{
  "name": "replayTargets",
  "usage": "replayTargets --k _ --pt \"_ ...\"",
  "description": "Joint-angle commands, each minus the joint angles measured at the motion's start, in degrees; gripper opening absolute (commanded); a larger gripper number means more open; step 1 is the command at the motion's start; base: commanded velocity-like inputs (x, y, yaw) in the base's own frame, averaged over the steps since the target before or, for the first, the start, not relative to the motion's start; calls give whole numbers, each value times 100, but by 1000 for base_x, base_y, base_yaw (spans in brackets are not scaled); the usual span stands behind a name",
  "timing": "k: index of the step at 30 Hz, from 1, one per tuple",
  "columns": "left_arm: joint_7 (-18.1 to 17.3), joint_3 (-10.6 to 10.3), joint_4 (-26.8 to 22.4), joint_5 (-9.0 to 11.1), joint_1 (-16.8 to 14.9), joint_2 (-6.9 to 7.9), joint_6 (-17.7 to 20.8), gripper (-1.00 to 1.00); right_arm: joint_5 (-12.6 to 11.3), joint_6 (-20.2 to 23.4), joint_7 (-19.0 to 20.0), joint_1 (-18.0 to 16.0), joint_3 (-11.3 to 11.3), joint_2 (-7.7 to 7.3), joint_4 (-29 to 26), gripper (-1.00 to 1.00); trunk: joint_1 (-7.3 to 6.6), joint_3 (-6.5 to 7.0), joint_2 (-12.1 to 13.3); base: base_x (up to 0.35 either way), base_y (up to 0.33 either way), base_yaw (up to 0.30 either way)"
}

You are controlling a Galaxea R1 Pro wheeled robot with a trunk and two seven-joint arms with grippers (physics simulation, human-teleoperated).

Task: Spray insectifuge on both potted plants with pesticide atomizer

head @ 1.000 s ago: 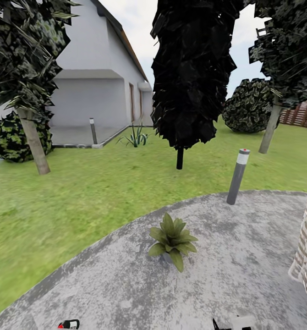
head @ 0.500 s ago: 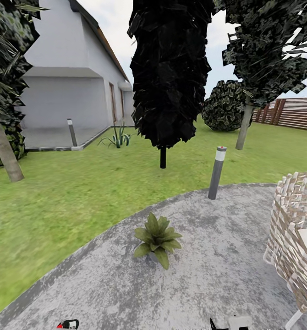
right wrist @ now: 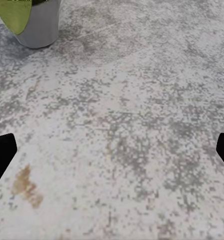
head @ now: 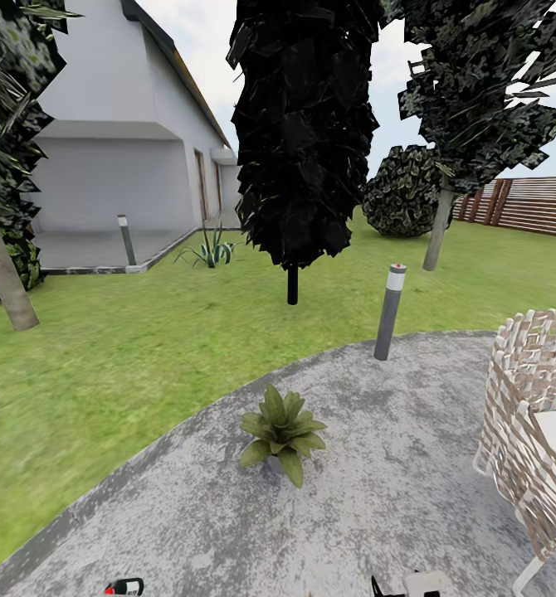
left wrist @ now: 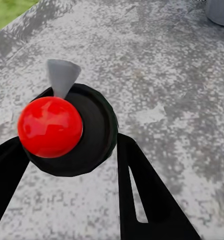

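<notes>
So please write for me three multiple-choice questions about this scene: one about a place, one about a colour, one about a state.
1. Where does the potted plant stand?
A. on the grey paved patio
B. on the lawn
C. beside the fence

2. What colour is the top of the pesticide atomizer?
A. yellow
B. red
C. white

3. What is the state of the left end effector?
A. open and empty
B. shut on the plant's pot
C. shut on the atomizer

Key: 1 A, the head view shows paving all around the plant. 2 B, the left wrist view shows a red round top. 3 C, its black fingers sit against both sides of the bottle.
</notes>
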Motion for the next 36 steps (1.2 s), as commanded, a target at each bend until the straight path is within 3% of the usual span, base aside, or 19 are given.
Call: replayTargets --k 1,6,16,20,21,25,27,31,33,34,36 --pt "-35 -25 5 67 -4 1 -13 -100 37 -17 0 -3 -14 -3 5 100 -1 -5 -2 0 0 0" --pt "-37 -33 4 37 -4 -4 -12 -100 28 -21 -31 -3 -19 19 3 100 -1 -5 -2 0 0 -49" --pt "-156 -102 -64 -20 -15 14 7 -100 26 -15 -31 -3 -20 31 -2 100 -1 -5 -2 0 0 -272" --pt "-638 -221 -77 -230 -48 67 21 -100 28 -5 -18 -3 -15 34 -12 100 -1 -5 -2 0 0 -299" --pt "-894 -247 -79 -317 -50 81 33 -100 28 -4 -12 -3 -11 34 -21 100 -1 -5 -2 0 0 -270" --pt "-1981 -284 -94 -681 -200 206 134 -100 39 -3 17 -3 22 34 -49 100 -1 -5 -2 0 0 -107" --pt "-2301 -291 -97 -877 -380 274 253 -100 48 -1 25 -3 92 34 -98 100 -1 -5 -2 0 0 -28" --pt "-2982 -298 -100 -1759 -913 363 914 -100 333 29 32 -3 655 32 -619 100 -1 -5 -2 0 0 -9" --pt "-3206 -296 -100 -2265 -1149 373 1132 -100 613 165 35 -5 961 28 -939 100 -1 -5 -2 0 0 -2" --pt "-3349 -293 -105 -2626 -1293 373 1209 -100 858 384 60 -7 1109 24 -1174 100 -1 -5 -2 0 0 0" --pt "-3509 -292 -109 -2961 -1417 367 1250 -100 1136 646 210 -10 1188 20 -1424 100 -1 -5 -2 0 0 0"
